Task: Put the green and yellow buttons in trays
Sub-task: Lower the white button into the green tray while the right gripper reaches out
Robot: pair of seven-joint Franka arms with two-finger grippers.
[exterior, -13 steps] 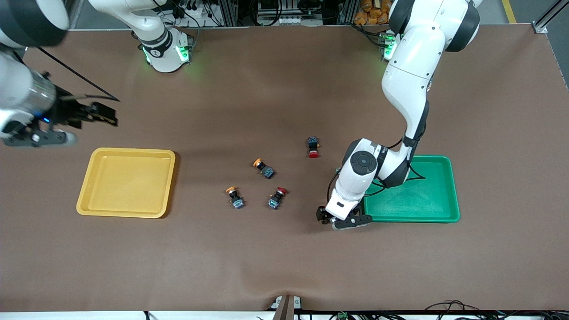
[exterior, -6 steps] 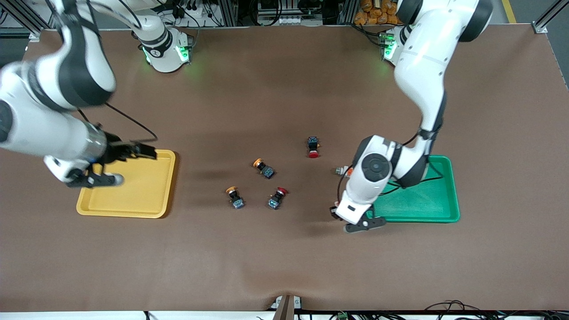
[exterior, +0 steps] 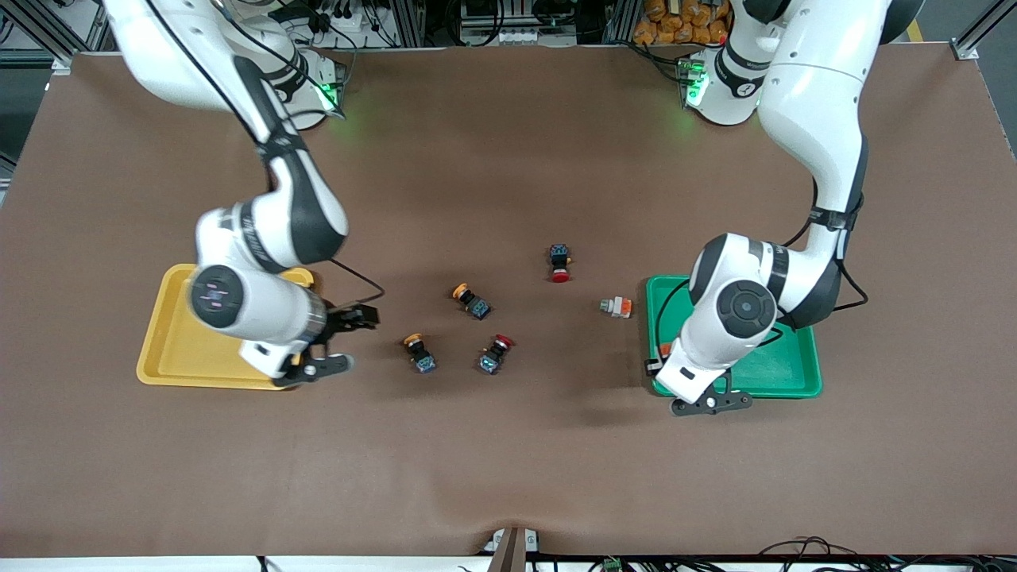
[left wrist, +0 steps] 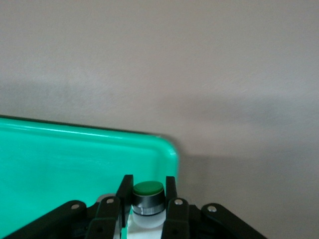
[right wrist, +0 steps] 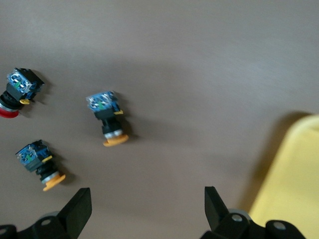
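The green button (left wrist: 147, 196), small, rigid and light with a slick round cap, sits clamped by its body in the left gripper (left wrist: 147, 205) over the green tray (exterior: 783, 373) corner. 2 yellow buttons (exterior: 471, 300) (exterior: 419, 353) lie mid-table, best pinched across their black bodies. The right gripper (exterior: 338, 342) hangs wide and empty beside the yellow tray (exterior: 171, 361).
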